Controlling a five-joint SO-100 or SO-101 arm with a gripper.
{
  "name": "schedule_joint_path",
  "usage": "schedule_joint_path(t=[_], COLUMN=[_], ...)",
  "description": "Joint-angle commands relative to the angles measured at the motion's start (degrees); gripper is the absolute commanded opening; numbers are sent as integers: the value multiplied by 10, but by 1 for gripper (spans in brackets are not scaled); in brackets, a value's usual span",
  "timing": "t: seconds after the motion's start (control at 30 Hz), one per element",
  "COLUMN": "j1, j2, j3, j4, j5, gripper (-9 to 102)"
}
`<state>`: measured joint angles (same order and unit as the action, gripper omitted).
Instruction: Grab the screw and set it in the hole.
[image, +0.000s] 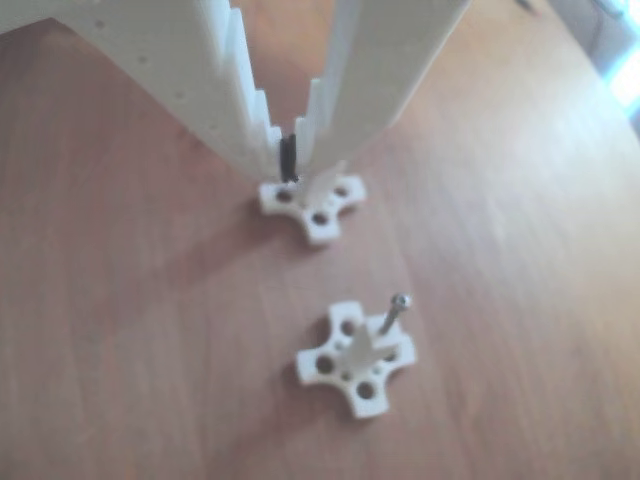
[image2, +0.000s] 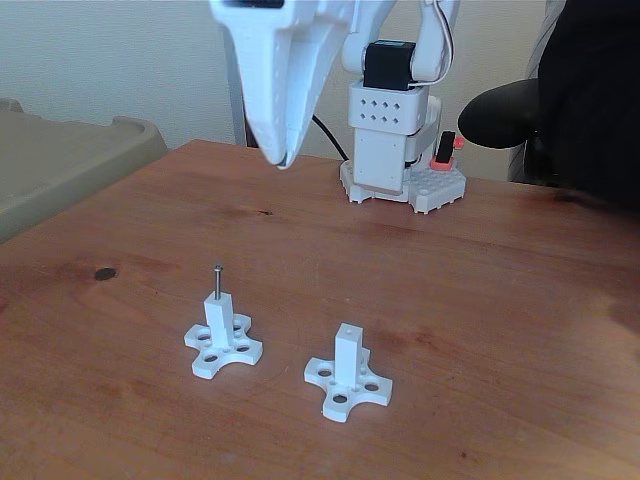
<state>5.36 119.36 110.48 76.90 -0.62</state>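
Observation:
The screw (image2: 217, 281) stands upright in the top of the left white post (image2: 220, 318) in the fixed view; the other view shows this screw (image: 393, 314) leaning out of its post. The right post (image2: 348, 350) has a bare end face with the small hole (image2: 347, 328). My white gripper (image2: 283, 158) hangs high above the table, behind both posts, its jaws together. In the other view the gripper (image: 290, 172) lines up over the second cross base (image: 318, 212). A thin dark strip (image: 289, 157) shows between the fingertips; I cannot tell what it is.
Each post rises from a white cross-shaped base (image2: 224, 352) with larger round holes. The arm's base (image2: 400, 165) sits at the back of the wooden table (image2: 480, 300). A dark figure (image2: 580, 100) is at the right edge, a beige tray (image2: 70, 165) at the left.

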Motion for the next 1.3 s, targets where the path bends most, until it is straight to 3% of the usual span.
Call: schedule_joint_path(t=[0.0, 0.23, 1.27], j1=[7, 25, 33], j2=[-18, -69, -173], j3=[-62, -89, -171], j4=[-20, -47, -21], j5=[-5, -10, -4], gripper=[-4, -4, 5])
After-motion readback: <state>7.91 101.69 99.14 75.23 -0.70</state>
